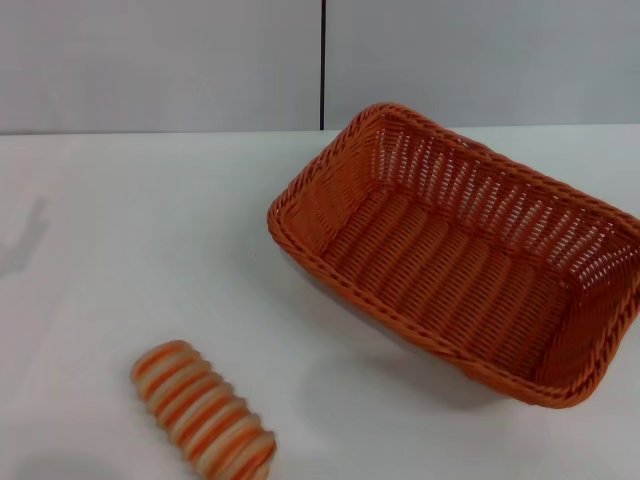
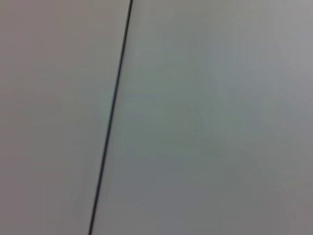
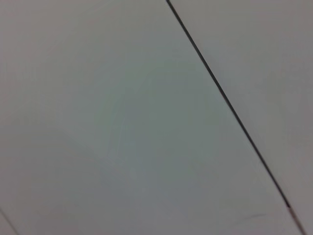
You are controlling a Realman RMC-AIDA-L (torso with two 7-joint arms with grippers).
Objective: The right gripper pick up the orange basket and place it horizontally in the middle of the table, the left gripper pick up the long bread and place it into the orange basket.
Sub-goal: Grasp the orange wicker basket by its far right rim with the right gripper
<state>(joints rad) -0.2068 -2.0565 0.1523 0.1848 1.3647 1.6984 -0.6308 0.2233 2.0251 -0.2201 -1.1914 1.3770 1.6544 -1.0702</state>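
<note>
The orange basket (image 1: 460, 250) sits on the right half of the white table (image 1: 150, 230) in the head view, turned at an angle, with nothing inside it. The long bread (image 1: 203, 412), a ridged loaf striped orange and cream, lies at the front left near the table's near edge. Neither gripper shows in any view. Both wrist views show only a plain grey wall with a thin dark seam (image 2: 111, 117) (image 3: 230, 110).
A grey wall with a vertical dark seam (image 1: 323, 65) stands behind the table's far edge. A faint shadow falls on the table at the far left (image 1: 25, 240). Bare tabletop lies between the bread and the basket.
</note>
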